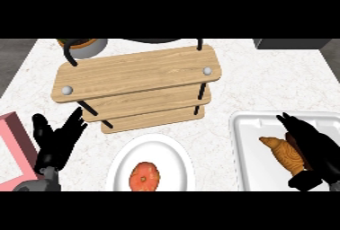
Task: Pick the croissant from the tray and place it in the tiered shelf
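Right hand (312,150) over the croissant (284,152) on the white tray (242,134).
I see its fingers extended along the pastry, thumb below, not clamped; left hand (56,137) rests open near the wooden tiered shelf (136,76).

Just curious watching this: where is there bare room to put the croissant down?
The shelf's top board is bare. Bare counter lies right of the shelf, above the tray. The front is crowded: left hand, plate, tray with croissant under the right hand.

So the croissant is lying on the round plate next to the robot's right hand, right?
Not quite. The head view shows the croissant lying on the white tray, next to the right hand. The round plate holds an orange donut-like thing.
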### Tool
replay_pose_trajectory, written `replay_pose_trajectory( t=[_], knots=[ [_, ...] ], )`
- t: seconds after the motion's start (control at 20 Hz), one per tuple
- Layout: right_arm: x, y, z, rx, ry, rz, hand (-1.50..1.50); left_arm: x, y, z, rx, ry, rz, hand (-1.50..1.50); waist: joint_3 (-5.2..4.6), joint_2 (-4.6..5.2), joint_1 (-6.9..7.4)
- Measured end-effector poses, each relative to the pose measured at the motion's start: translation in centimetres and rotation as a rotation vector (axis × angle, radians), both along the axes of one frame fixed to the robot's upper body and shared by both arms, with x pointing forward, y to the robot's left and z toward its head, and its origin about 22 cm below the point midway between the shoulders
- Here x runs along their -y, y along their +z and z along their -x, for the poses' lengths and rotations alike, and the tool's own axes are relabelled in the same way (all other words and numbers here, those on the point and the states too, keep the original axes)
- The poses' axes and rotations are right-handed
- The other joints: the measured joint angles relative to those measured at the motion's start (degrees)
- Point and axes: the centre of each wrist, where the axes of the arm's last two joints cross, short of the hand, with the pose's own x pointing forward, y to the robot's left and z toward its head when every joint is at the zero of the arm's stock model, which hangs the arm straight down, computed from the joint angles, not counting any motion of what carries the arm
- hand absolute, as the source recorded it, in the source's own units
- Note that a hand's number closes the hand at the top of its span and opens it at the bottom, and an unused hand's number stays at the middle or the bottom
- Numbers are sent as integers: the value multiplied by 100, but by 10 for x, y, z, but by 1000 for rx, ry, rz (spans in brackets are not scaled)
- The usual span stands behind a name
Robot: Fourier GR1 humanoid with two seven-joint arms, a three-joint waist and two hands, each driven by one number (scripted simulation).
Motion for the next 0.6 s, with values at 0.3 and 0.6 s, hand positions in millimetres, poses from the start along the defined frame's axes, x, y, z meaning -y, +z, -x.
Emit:
replay_pose_trajectory(
  t=[0.3,0.6],
  knots=[
    [4,-23,-15,29,11,-17,-150,-1,1,-2,5,6,5,0,-1,2,7],
    [10,-30,-17,43,33,-39,-150,-3,-4,-3,19,2,-2,0,5,-13,3]
  ],
)
